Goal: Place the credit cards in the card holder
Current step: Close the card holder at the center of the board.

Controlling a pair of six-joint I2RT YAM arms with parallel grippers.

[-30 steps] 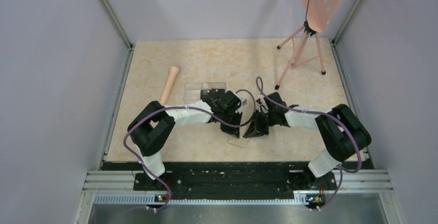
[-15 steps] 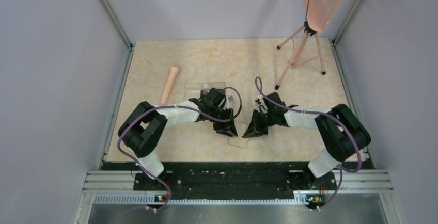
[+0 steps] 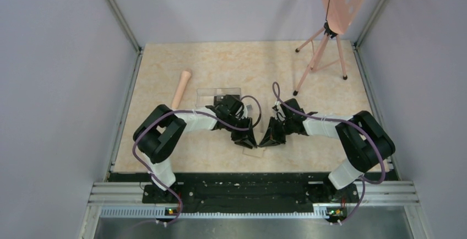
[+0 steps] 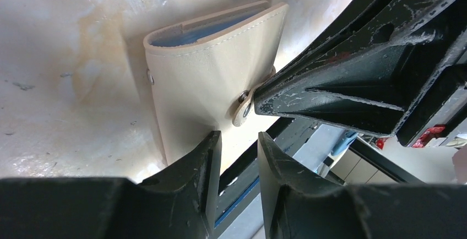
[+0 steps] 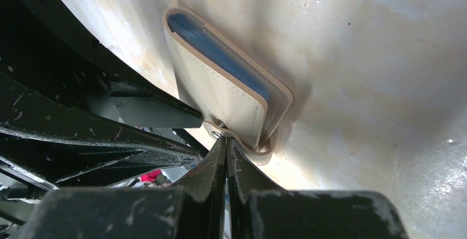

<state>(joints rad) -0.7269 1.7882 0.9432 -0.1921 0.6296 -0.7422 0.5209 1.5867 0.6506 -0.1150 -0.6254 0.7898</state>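
Right claw (image 5: pixel 226 140) is pressed together, pinching the little snap tab (image 5: pixel 218 129) of the tan wallet (image 5: pixel 220 85). Left claw (image 4: pixel 239 140) is spread a bit with nothing in the gap, and its tips are just beside the wallet's edge near that tab. The wallet is folded, with blue showing inside. It sits on the table (image 3: pixel 220 63) by the middle of the near edge, between both claws. A clear box (image 3: pixel 219 92) and a wooden stick (image 3: pixel 180 89) lie further back.
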